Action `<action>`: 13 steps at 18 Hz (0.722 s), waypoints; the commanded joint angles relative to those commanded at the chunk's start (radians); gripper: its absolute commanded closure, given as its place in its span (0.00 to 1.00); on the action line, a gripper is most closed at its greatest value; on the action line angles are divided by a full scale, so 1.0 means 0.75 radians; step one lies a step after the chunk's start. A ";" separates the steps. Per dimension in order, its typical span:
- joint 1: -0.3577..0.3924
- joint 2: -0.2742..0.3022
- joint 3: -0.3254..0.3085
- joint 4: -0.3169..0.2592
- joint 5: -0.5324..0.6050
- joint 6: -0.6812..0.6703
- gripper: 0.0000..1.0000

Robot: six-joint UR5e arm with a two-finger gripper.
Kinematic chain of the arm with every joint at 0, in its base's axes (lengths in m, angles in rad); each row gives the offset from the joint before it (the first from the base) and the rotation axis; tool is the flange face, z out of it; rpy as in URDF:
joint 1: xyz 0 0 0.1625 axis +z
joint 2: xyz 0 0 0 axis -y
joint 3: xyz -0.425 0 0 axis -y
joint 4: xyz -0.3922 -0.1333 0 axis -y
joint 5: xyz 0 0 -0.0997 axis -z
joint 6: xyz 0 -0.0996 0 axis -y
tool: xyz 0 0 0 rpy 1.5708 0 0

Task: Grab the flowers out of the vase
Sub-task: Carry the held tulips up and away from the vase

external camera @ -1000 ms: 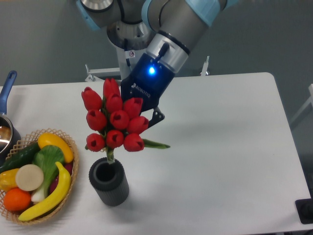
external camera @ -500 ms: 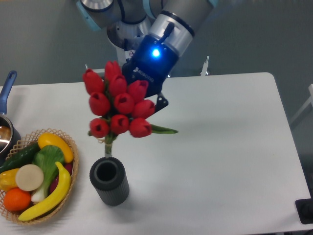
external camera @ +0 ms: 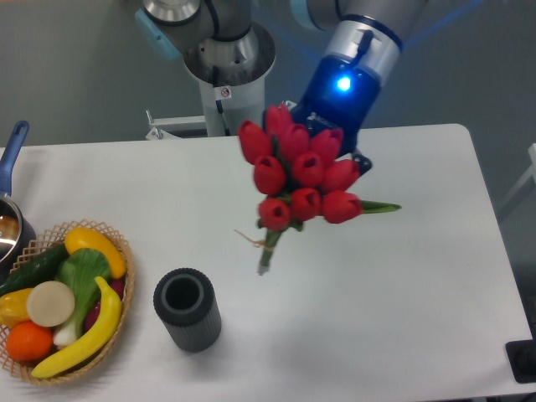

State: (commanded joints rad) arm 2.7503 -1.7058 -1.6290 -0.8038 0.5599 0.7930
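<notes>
The flowers (external camera: pixel 300 174), a bunch of red tulip buds with green leaves and a tied stem, hang in the air above the middle of the white table (external camera: pixel 419 251). Their stem end points down and left, well clear of the vase. My gripper (external camera: pixel 339 172) is behind the buds, its blue-lit body up and right of them, and is shut on the bunch; the buds hide most of its fingers. The vase (external camera: pixel 187 308), a short dark grey ribbed cylinder, stands upright near the front left with nothing in its round mouth.
A round wicker basket (external camera: pixel 117 251) with fruit and vegetables sits at the front left, beside the vase. A pot with a blue handle (external camera: pixel 14 144) is at the left edge. The arm's base (external camera: pixel 228 63) stands behind the table. A dark object (external camera: pixel 523 358) is at the front right corner.
The stem has come fully out of the vase. The gripper has carried the bunch up and to the right, from above the vase to over the table's middle.
</notes>
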 joint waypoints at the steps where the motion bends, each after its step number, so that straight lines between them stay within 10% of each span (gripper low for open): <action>1: 0.004 0.002 -0.012 0.002 -0.002 0.002 0.60; 13: 0.010 0.014 -0.051 0.002 -0.002 0.002 0.60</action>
State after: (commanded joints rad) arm 2.7581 -1.6950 -1.6674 -0.8023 0.5584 0.7946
